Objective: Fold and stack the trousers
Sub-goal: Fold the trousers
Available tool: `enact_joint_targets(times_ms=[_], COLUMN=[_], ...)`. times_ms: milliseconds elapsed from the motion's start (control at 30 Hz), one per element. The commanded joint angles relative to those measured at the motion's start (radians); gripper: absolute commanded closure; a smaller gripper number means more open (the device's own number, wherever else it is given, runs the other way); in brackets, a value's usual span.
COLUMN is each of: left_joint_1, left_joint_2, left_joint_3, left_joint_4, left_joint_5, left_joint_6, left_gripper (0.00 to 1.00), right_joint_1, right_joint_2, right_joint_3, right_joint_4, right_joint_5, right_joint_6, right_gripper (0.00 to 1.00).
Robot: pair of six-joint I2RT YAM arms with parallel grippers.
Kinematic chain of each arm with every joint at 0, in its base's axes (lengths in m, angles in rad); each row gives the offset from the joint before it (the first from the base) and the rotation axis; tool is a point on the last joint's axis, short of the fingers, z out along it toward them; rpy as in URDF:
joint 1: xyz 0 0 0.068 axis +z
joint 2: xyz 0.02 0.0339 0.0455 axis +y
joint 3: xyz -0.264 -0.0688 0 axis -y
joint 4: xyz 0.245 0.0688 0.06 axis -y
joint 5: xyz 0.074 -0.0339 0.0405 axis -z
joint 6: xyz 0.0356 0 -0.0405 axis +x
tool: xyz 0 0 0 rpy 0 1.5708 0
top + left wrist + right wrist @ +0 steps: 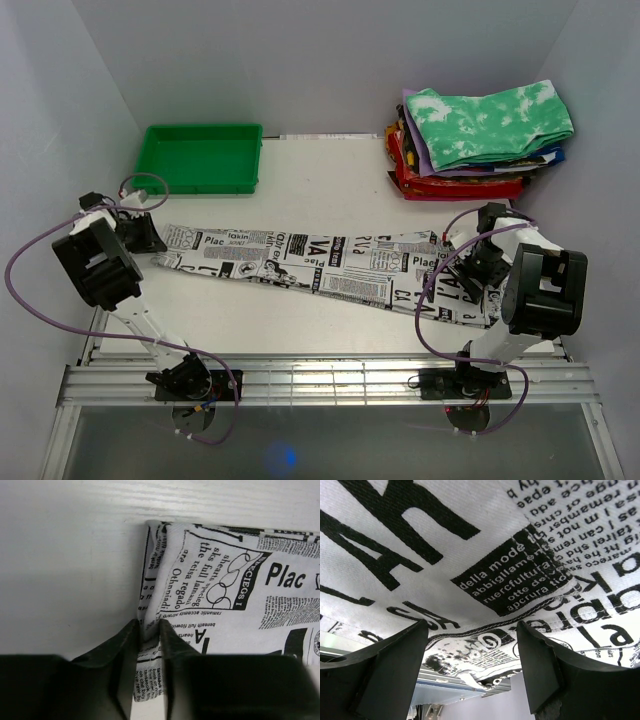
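The trousers (320,265), white with black newspaper print, lie stretched flat across the table from left to right. At their left hem end, my left gripper (150,238) sits low on the table. In the left wrist view, the left gripper (148,625) has its two fingers pressed onto a bunched strip of the trousers' hem edge (150,580). My right gripper (468,262) is at the wide right end. In the right wrist view, the right gripper (471,625) stands wide open, with the trousers' stitched edge (490,580) lying ahead of the fingers and untouched.
A green tray (203,157) stands at the back left. A stack of folded clothes (480,140), topped by a green-and-white tie-dye piece, sits at the back right. White walls enclose the table on three sides, and the metal rail (320,380) runs along the near edge.
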Motion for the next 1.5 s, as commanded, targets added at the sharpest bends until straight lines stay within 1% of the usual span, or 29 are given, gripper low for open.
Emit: enact_joint_targets(times_ms=[0,33,67,133,200,400,500,533,633,667,733,800,833,900,933,1000,1033,1067,1100,1133,1167,1200,1233,1267,1300,1333,1367,1400,1467], left_joint_1=[0.006,0.011,0.014,0.020,0.027,0.096,0.109,0.107,0.100,0.093,0.063,0.037,-0.001,-0.044,-0.101,-0.164,-0.227,-0.256,-0.306,-0.331,-0.353,-0.399,-0.425,-0.449,-0.507,-0.543,-0.571,-0.657,-0.704], left_joint_2=[0.043,0.037,0.034,0.016,0.010,0.011,0.008,0.002,-0.042,-0.058,-0.108,-0.145,-0.188,-0.233,-0.275,-0.323,-0.369,-0.394,-0.414,-0.435,-0.469,-0.484,-0.503,-0.548,-0.572,-0.590,-0.605,-0.624,-0.630], left_joint_3=[-0.017,-0.003,0.014,0.072,0.123,0.406,0.529,0.551,0.592,0.594,0.569,0.516,0.490,0.430,0.367,0.297,0.225,0.186,0.149,0.075,0.042,0.007,-0.080,-0.125,-0.168,-0.205,-0.256,-0.274,-0.320], left_joint_4=[-0.066,-0.063,-0.068,-0.081,-0.103,-0.256,-0.340,-0.385,-0.440,-0.451,-0.477,-0.494,-0.499,-0.497,-0.494,-0.476,-0.433,-0.399,-0.325,-0.287,-0.254,-0.170,-0.116,-0.054,0.057,0.104,0.145,0.203,0.260], left_joint_5=[-0.062,-0.056,-0.045,-0.022,-0.009,0.065,0.113,0.132,0.226,0.266,0.306,0.375,0.393,0.436,0.441,0.459,0.461,0.459,0.462,0.462,0.462,0.459,0.437,0.424,0.415,0.381,0.363,0.332,0.285], left_joint_6=[-0.016,-0.033,-0.047,-0.079,-0.091,-0.079,-0.032,-0.015,0.019,0.034,0.040,0.042,0.034,0.005,-0.007,-0.044,-0.067,-0.097,-0.175,-0.217,-0.258,-0.303,-0.417,-0.493,-0.547,-0.632,-0.656,-0.674,-0.744], left_gripper=[0.72,0.77,0.89,1.00,1.00,1.00,1.00,1.00,1.00,1.00,1.00,1.00,1.00,1.00,1.00,1.00,1.00,1.00,1.00,1.00,1.00,1.00,1.00,1.00,1.00,1.00,1.00,1.00,1.00], right_joint_1=[0.017,0.020,0.023,0.032,0.048,0.113,0.159,0.193,0.210,0.212,0.209,0.192,0.184,0.155,0.129,0.082,0.063,0.030,0.014,0.000,-0.018,-0.026,-0.035,-0.047,-0.052,-0.054,-0.054,-0.054,-0.057], right_joint_2=[-0.027,-0.027,-0.029,-0.032,-0.036,-0.061,-0.078,-0.081,-0.086,-0.086,-0.090,-0.115,-0.138,-0.158,-0.177,-0.201,-0.217,-0.222,-0.227,-0.228,-0.225,-0.219,-0.210,-0.205,-0.198,-0.182,-0.173,-0.164,-0.152], right_joint_3=[0.013,0.016,0.018,0.022,0.029,0.084,0.134,0.153,0.251,0.301,0.343,0.366,0.361,0.320,0.300,0.232,0.211,0.194,0.164,0.150,0.138,0.115,0.104,0.095,0.085,0.069,0.064,0.059,0.053], right_joint_4=[-0.014,-0.012,-0.015,-0.014,-0.015,-0.067,-0.100,-0.110,-0.164,-0.178,-0.224,-0.242,-0.258,-0.275,-0.281,-0.285,-0.285,-0.285,-0.284,-0.282,-0.275,-0.267,-0.259,-0.250,-0.230,-0.221,-0.215,-0.204,-0.195], right_joint_5=[0.006,0.002,0.001,-0.011,-0.025,-0.122,-0.201,-0.221,-0.321,-0.350,-0.361,-0.357,-0.349,-0.324,-0.317,-0.300,-0.295,-0.291,-0.289,-0.283,-0.265,-0.255,-0.249,-0.242,-0.240,-0.238,-0.232,-0.232,-0.240], right_joint_6=[0.001,0.004,0.005,0.010,0.014,0.056,0.096,0.109,0.169,0.185,0.203,0.203,0.193,0.176,0.166,0.146,0.142,0.139,0.137,0.136,0.142,0.146,0.149,0.153,0.160,0.165,0.169,0.179,0.186], right_gripper=[0.23,0.23,0.23,0.23,0.23,0.22,0.18,0.13,0.03,0.05,0.10,0.10,0.10,0.10,0.10,0.10,0.10,0.10,0.10,0.10,0.10,0.10,0.10,0.10,0.10,0.10,0.10,0.10,0.10])
